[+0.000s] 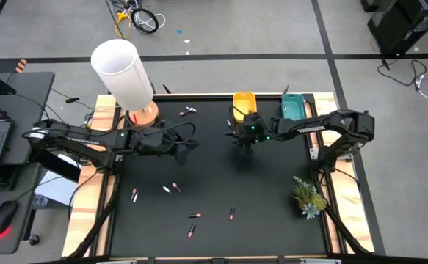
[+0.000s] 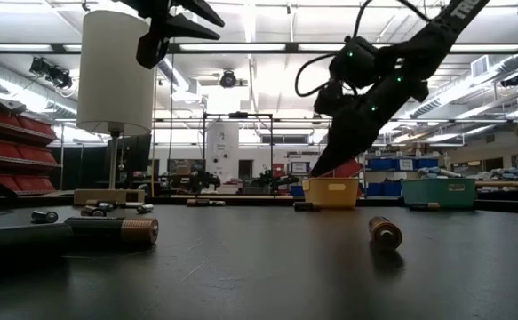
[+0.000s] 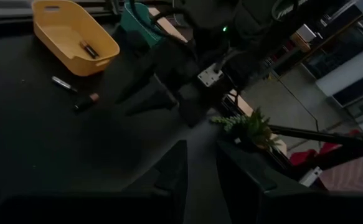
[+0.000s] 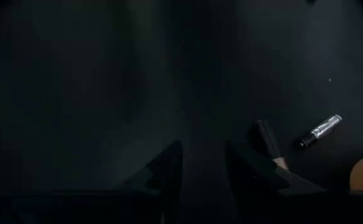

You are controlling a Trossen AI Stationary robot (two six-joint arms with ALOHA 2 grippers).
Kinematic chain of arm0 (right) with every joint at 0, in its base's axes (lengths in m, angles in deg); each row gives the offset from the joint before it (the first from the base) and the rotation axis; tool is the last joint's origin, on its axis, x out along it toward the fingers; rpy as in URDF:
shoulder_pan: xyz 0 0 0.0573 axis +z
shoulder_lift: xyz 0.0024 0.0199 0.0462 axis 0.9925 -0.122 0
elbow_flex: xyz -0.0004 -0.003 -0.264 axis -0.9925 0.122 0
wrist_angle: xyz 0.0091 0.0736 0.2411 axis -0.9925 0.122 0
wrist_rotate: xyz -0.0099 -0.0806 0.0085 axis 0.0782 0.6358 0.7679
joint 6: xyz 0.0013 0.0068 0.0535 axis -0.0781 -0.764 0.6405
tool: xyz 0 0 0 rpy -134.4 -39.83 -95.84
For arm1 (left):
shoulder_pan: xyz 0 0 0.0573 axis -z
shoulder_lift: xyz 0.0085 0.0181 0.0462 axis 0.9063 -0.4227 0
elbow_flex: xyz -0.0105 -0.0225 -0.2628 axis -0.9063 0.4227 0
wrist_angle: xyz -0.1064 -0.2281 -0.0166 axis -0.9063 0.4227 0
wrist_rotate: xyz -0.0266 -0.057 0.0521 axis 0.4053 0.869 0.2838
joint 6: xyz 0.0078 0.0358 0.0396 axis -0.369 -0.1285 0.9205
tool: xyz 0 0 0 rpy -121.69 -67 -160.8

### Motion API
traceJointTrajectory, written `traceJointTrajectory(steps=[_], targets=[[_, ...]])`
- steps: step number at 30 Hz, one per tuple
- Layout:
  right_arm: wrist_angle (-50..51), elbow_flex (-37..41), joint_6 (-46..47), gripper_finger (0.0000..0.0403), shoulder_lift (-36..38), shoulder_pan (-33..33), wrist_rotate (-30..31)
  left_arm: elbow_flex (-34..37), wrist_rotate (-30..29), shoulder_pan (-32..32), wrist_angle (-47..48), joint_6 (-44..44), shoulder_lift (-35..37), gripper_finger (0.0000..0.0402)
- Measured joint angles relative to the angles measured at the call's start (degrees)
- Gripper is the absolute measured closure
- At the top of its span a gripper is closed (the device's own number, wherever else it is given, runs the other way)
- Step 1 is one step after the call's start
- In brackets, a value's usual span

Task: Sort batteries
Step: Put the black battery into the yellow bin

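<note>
Two trays at the tabletop's far edge, toward its right corner: yellow tray (image 1: 244,100) and teal tray (image 1: 292,107), side by side. Yellow tray holds one dark battery (image 3: 89,49), seen in the left wrist view. Can't tell what is in the teal tray.

Loose batteries on the black tabletop (image 1: 272,198), high view count: about eleven. Two (image 1: 189,111) near the far edge, two (image 1: 172,188) close together left of centre, two (image 1: 133,195) near the left edge, three (image 1: 194,215) toward the near edge. Two more (image 3: 65,84) lie just beside the yellow tray on the mat: one silver, one dark with a copper end. No readable labels on any of them.

Left tool (image 1: 185,151) hangs above the tabletop's left-centre, fingers slightly apart, nothing between them. Right tool (image 1: 247,144) hangs just in front of the yellow tray, fingers also a little apart, empty.

White lamp (image 1: 124,73) at the far left corner, small plant (image 1: 307,196) by the right edge.
</note>
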Motion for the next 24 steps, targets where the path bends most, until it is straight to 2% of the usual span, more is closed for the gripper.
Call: traceJointTrajectory(steps=[8, 18, 24], targets=[[-6.59, -0.24, 1.29, 0.0261, -4.79, -0.61, 1.76, 0.00, -0.47, 0.16, -0.35, -1.39, -0.02, 0.0305], [-6.04, -0.60, -2.99, 0.0193, -6.84, -1.51, 4.69, 0.02, -0.85, 0.28, -0.18, -2.38, -0.04, 0.0305], [-5.61, -2.25, -3.32, 0.0191, -8.54, -2.95, 4.69, 0.02, -0.94, 0.28, -0.04, -2.32, -0.04, 0.0305]])
